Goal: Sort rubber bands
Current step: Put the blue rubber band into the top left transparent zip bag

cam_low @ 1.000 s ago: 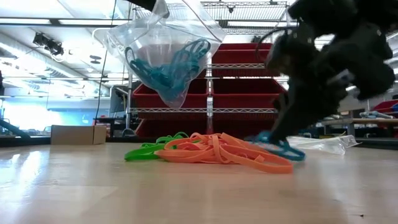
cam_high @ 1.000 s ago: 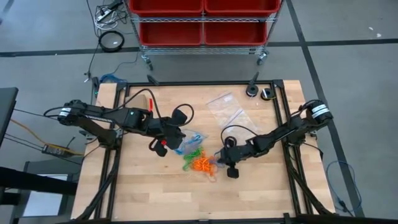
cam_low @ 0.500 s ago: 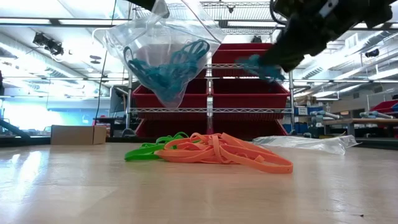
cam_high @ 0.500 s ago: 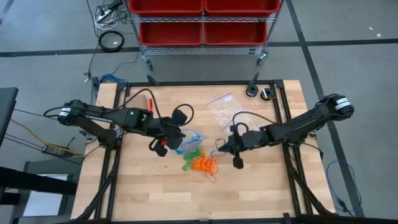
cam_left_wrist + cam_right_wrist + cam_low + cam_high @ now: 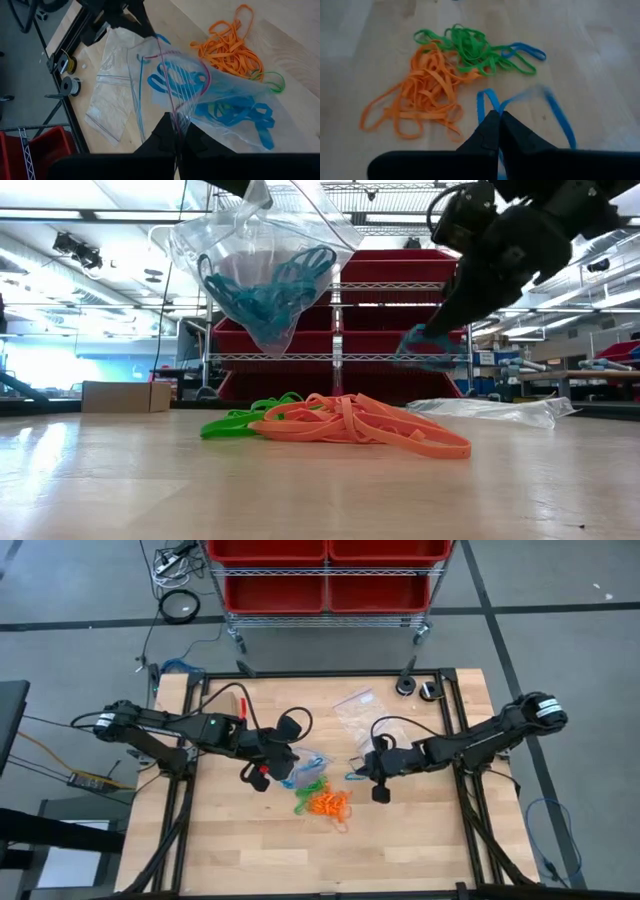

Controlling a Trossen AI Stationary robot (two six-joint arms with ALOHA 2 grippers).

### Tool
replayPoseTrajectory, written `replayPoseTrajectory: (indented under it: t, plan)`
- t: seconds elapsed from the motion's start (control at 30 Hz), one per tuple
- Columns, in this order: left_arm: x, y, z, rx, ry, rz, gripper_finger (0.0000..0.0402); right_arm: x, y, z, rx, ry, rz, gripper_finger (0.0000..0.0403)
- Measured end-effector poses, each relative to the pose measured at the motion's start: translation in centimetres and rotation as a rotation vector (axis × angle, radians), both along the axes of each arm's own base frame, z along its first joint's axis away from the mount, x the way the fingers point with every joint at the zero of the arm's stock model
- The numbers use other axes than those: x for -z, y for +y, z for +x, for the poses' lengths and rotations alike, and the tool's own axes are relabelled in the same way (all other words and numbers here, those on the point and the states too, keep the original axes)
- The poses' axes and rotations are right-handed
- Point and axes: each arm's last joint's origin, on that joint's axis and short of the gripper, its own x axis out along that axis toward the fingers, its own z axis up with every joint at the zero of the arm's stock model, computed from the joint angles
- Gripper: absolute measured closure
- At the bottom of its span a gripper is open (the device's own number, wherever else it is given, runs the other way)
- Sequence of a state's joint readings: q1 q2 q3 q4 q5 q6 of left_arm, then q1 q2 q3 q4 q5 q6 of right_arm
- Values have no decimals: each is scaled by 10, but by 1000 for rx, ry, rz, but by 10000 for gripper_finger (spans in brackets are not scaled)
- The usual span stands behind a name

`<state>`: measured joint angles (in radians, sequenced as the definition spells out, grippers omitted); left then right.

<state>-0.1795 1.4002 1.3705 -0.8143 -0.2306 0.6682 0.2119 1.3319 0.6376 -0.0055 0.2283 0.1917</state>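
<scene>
A workshop or robotics lab: a wooden bench (image 5: 250,840) in a black metal frame stands on a grey concrete floor (image 5: 560,630). Beyond its far edge is a wheeled wire rack (image 5: 325,615) of red storage bins (image 5: 265,590), under ceiling strip lights (image 5: 75,248).

A wire shelving rack (image 5: 325,600) on casters is holding red bins (image 5: 268,590) behind the wooden table (image 5: 250,850), standing on a grey floor (image 5: 70,600). Ceiling strip lights (image 5: 75,248) are glowing overhead, and black cables (image 5: 180,605) are lying coiled on that floor.
</scene>
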Motion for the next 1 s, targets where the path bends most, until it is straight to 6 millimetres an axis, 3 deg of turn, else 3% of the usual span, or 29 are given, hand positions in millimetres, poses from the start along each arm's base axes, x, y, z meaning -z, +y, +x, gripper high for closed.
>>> replayPoseTrajectory:
  t: [0.33,0.5,0.63,0.87,1.0]
  plan:
    - [0,-4,-1,13,1,0,400,0,-7,3,11,-13,-39,393]
    - [0,-3,-1,10,7,-1,400,-14,-1,9,-1,-167,-82,401]
    - [0,-3,-1,11,5,-1,400,-40,0,19,-8,-275,-135,402]
    - [0,-4,-1,21,8,-12,400,-105,1,39,-69,-447,-262,402]
    - [0,-4,0,29,-4,-6,400,-129,-2,44,-158,-524,-211,403]
